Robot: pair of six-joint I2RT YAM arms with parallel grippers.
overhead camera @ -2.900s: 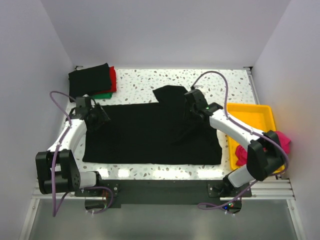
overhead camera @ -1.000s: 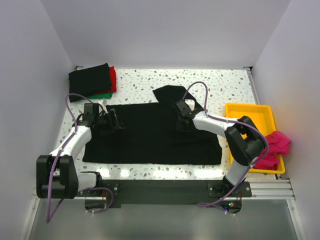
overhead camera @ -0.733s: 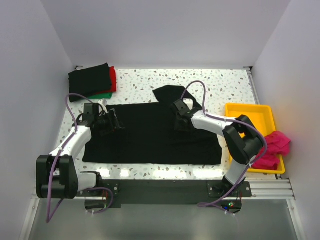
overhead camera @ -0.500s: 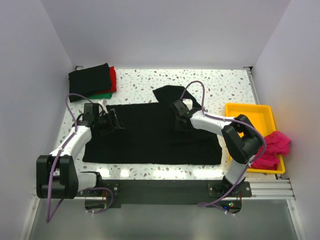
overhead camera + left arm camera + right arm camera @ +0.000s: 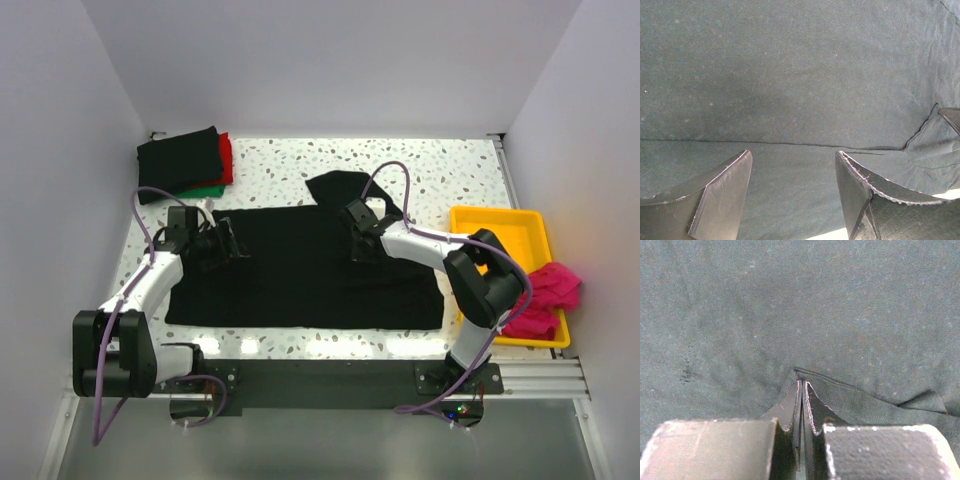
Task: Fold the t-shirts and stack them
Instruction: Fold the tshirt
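Black t-shirt (image 5: 300,270) spread flat on the speckled table (image 5: 280,160) — light, limp cloth, likely to sag and drag unless lifted by a hem or seam. The right gripper (image 5: 802,384) is pinched together on a raised hem fold; the left gripper (image 5: 792,152) stands apart over the shirt's left side, holding nothing.

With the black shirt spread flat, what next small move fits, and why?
Probably lower the left pincer and close it on the black t-shirt: the right pincer is shut on a fold of it, the left hangs open above it.
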